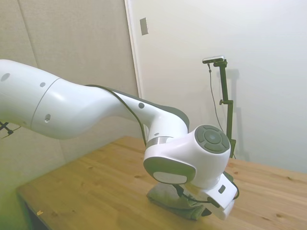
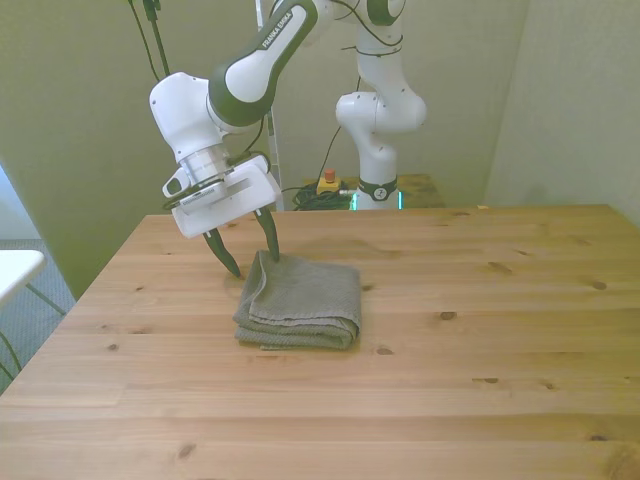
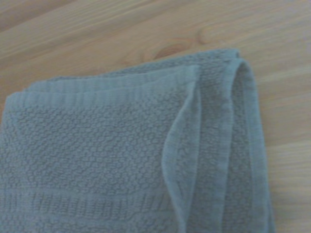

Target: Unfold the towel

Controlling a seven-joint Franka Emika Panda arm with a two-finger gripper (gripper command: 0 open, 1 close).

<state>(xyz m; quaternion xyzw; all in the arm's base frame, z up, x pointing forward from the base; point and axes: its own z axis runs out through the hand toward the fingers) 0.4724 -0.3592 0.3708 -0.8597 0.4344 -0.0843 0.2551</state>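
The towel (image 2: 300,300) lies folded into a thick grey-green rectangle on the wooden table (image 2: 480,340), left of centre in the front view. My gripper (image 2: 251,256) is open and tilted, low over the towel's far corner on the front view's left. One dark finger (image 2: 270,241) touches the top layer at that corner, the other finger (image 2: 224,256) comes down just beside the towel, near the table. The wrist view shows the towel (image 3: 121,160) close up, with its stacked layers and folded edge. In the side view the arm hides most of the towel (image 1: 175,199).
The table's edge on the front view's left (image 2: 95,290) lies a short way from the gripper. Bare wood stretches across the front view's right and near side. A wall (image 1: 240,57) stands behind the table in the side view.
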